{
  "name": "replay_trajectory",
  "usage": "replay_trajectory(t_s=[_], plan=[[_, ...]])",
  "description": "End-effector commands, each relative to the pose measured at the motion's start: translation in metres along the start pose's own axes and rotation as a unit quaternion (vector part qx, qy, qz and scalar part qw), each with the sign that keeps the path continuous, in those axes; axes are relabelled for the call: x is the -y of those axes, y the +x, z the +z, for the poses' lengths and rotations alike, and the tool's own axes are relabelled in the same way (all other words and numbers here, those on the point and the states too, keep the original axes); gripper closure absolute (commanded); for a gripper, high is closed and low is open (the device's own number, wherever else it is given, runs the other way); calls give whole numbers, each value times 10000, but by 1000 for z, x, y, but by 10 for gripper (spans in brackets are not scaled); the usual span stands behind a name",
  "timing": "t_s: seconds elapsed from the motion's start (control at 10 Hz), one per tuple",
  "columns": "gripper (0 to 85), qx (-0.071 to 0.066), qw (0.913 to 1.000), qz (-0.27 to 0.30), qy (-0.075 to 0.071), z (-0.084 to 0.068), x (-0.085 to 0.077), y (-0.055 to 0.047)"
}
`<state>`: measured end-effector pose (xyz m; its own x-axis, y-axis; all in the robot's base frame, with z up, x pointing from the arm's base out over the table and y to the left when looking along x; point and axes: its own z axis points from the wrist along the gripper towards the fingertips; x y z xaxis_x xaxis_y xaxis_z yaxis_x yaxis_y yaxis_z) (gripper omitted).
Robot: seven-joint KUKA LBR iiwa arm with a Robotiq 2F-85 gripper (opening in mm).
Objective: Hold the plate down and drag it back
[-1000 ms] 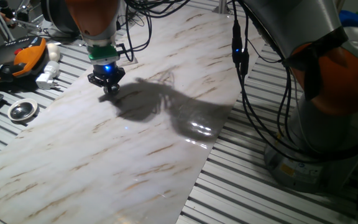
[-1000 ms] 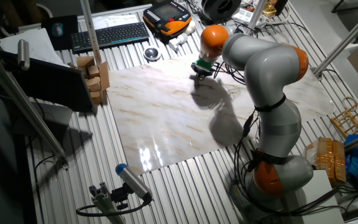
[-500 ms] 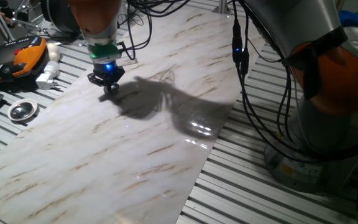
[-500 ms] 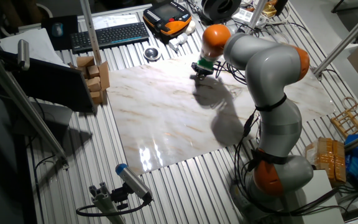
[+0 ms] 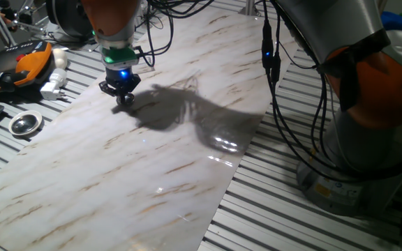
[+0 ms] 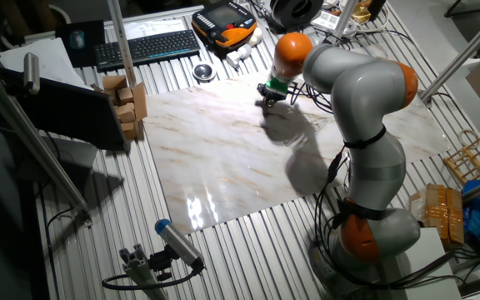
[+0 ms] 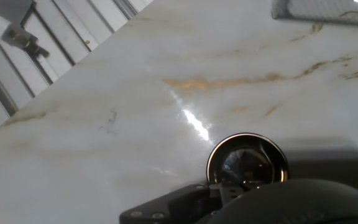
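Gripper (image 5: 123,97) presses on small plate (image 7: 247,160) (finger state unclear); shiny rim may slip free on slick marble board (image 5: 152,167).

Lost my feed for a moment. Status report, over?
Gripper low on the marble slab, jaw state unclear. Plate right at the gripper in hand view. Nothing visible blocking it.

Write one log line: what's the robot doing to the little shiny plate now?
task: hold and drag plate | gripper: fingertips down at marble board | plate: flat on board, right under the hand | grip state: unclear
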<state>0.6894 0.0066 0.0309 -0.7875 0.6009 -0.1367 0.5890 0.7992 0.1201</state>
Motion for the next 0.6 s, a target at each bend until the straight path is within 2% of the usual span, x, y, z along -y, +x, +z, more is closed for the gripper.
replay_trajectory(t_s=[0.0, 0.2, 0.4, 0.5], plan=[[850, -4, 10000, -8, 3, 0, 0, 1], [850, 28, 10000, -58, 8, 0, 0, 0], [850, -16, 9998, -153, -91, 0, 0, 0], [850, -21, 9996, -284, -87, 0, 0, 0]])
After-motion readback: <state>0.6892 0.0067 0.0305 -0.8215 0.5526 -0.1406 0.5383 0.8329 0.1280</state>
